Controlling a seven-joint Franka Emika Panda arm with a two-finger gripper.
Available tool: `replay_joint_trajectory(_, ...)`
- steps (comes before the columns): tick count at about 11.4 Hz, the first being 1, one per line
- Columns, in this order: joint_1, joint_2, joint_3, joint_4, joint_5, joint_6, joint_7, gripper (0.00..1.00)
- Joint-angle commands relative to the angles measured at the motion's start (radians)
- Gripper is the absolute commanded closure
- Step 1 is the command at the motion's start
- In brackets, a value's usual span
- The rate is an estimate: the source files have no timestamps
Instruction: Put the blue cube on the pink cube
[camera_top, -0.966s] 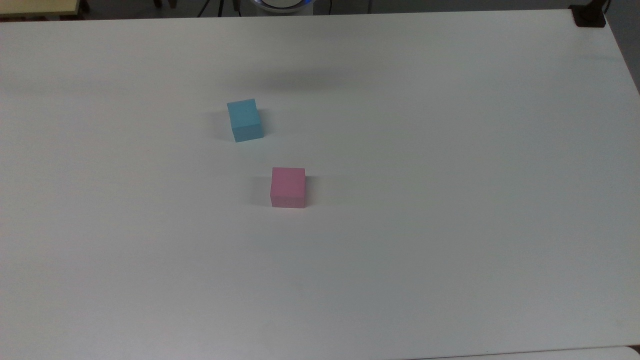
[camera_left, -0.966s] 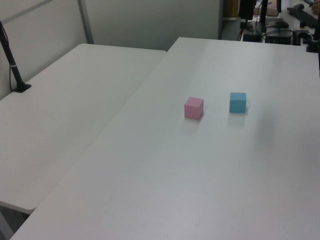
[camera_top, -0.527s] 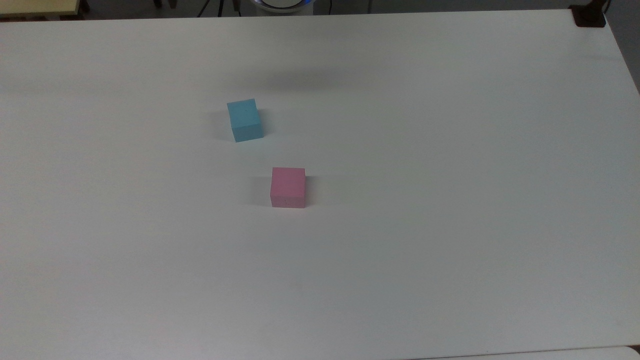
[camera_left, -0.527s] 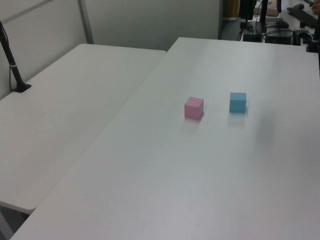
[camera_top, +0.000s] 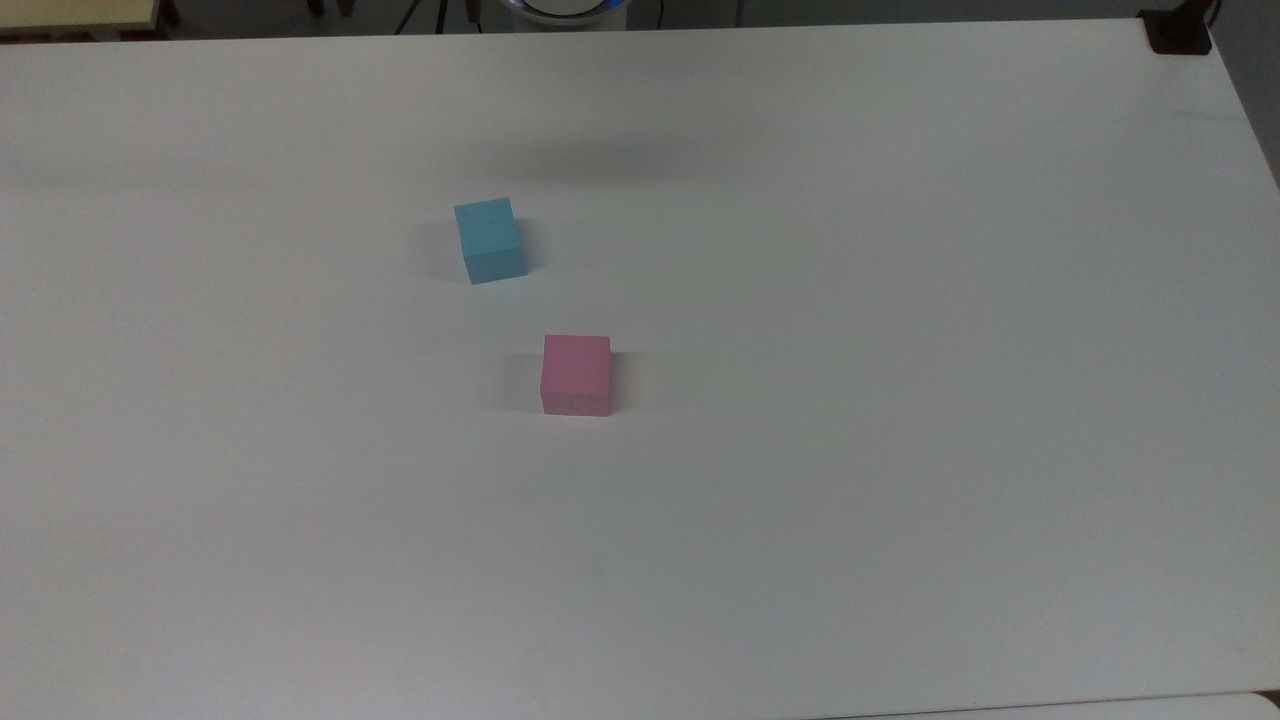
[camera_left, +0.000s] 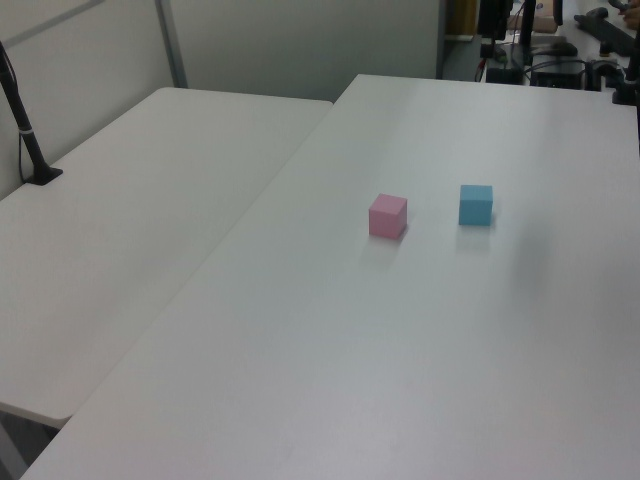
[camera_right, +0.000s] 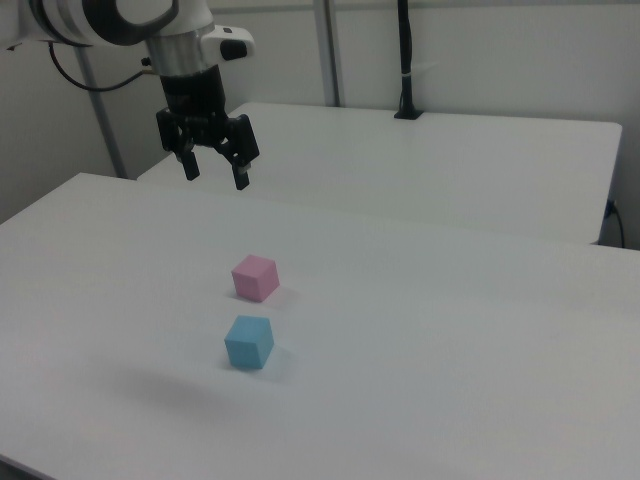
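Top view: blue cube (camera_top: 490, 240) and pink cube (camera_top: 576, 374) both flat on the white table (camera_top: 900, 400), near each other, not touching; blue is turned slightly off square.

Left view: blue sits to the left view's right of pink, clear gap between.

Right view: gripper (camera_right: 213, 168) hangs high above the table, fingers spread, nothing in them. Cubes look matte, light, probably foam: pinch two opposite side faces at mid-height, match the skew.
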Motion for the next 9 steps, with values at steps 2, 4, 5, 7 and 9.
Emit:
replay_joint_trajectory(2, -0.006, -0.015, -0.004, -0.059, 0.0, 0.013, -0.274, 0.0)
replay_joint_trajectory(4, -0.018, -0.013, -0.004, -0.091, -0.056, 0.004, -0.395, 0.0)
replay_joint_trajectory(5, -0.021, -0.013, -0.004, -0.127, -0.081, 0.01, -0.4, 0.0)
replay_joint_trajectory(7, -0.03, -0.013, -0.004, -0.201, -0.096, 0.022, -0.397, 0.01)
replay_joint_trajectory(9, -0.03, 0.0, -0.004, -0.269, -0.098, 0.03, -0.379, 0.02)
